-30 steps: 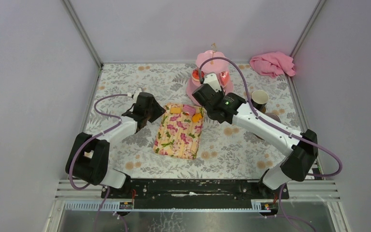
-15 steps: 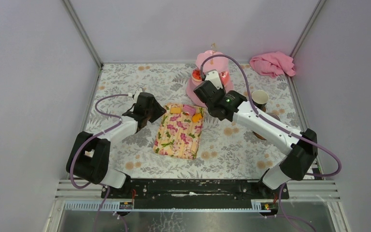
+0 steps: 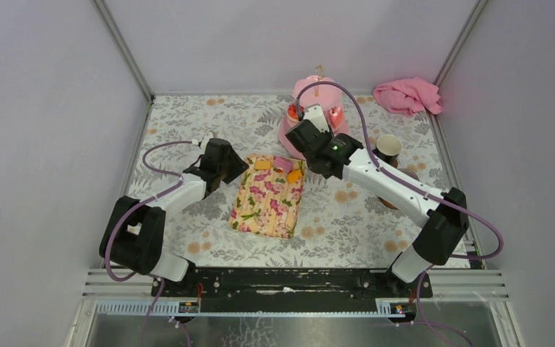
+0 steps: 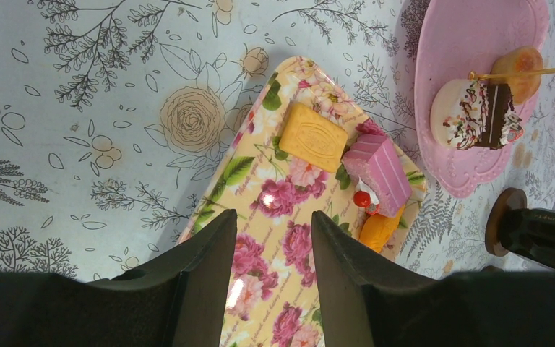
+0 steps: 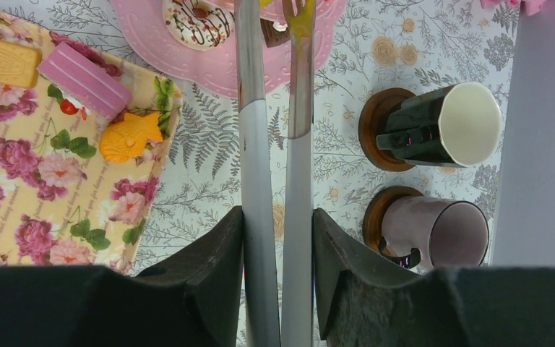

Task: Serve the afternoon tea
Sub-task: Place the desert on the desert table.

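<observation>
Toward the surface's far edge, our right claw [image 5: 278, 231] grips tongs [image 5: 251, 144] aimed at the pink stand [image 5: 188, 61]. The orange cake [image 5: 131, 137] lies just left of them; our left claw [image 4: 274, 224] hovers part-open, empty.

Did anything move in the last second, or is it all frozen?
The right gripper, shut on metal tongs, crept a little farther out toward the pink stand. Nothing was picked up or let go. The left gripper, the cakes on the floral tray, the black mug and the grey mug stayed put.
</observation>
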{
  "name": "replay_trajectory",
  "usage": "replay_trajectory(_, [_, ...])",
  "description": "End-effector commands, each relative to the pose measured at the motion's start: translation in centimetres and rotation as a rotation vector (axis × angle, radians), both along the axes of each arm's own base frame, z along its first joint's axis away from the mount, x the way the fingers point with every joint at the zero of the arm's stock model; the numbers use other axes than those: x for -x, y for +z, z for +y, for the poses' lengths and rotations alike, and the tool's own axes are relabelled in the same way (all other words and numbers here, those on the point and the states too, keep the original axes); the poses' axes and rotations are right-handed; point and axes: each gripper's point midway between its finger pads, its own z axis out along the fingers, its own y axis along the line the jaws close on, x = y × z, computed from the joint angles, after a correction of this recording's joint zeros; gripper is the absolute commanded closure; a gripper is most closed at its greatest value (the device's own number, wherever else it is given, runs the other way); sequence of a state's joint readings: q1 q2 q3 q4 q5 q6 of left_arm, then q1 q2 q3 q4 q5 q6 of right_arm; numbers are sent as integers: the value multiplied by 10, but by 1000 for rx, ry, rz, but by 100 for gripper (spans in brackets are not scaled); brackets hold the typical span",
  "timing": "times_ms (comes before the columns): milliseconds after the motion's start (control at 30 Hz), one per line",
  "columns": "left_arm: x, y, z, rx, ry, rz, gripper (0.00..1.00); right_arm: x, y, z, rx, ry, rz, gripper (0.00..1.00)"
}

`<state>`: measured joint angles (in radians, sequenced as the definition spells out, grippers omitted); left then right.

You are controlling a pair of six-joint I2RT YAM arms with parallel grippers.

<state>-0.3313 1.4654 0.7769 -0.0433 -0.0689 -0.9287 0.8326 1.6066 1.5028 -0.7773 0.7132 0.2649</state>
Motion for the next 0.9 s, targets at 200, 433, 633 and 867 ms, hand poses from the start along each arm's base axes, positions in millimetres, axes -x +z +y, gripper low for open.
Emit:
replay_trajectory(200, [-6,1,-3,12,-4,-22,50,-11,25,2,-37,-22,-65,65])
replay_trajectory(433, [-6,1,-3,10,-4,-21,50,-12,23,2,-32,-23,-58,57])
replay_trajectory(633, [-5,2,-2,9,-3,-22,50,-12,21,3,-27,-24,-55,53])
replay_trajectory(867, [-5,3,-2,7,-2,-22,50,-12,28,2,-44,-27,-74,56])
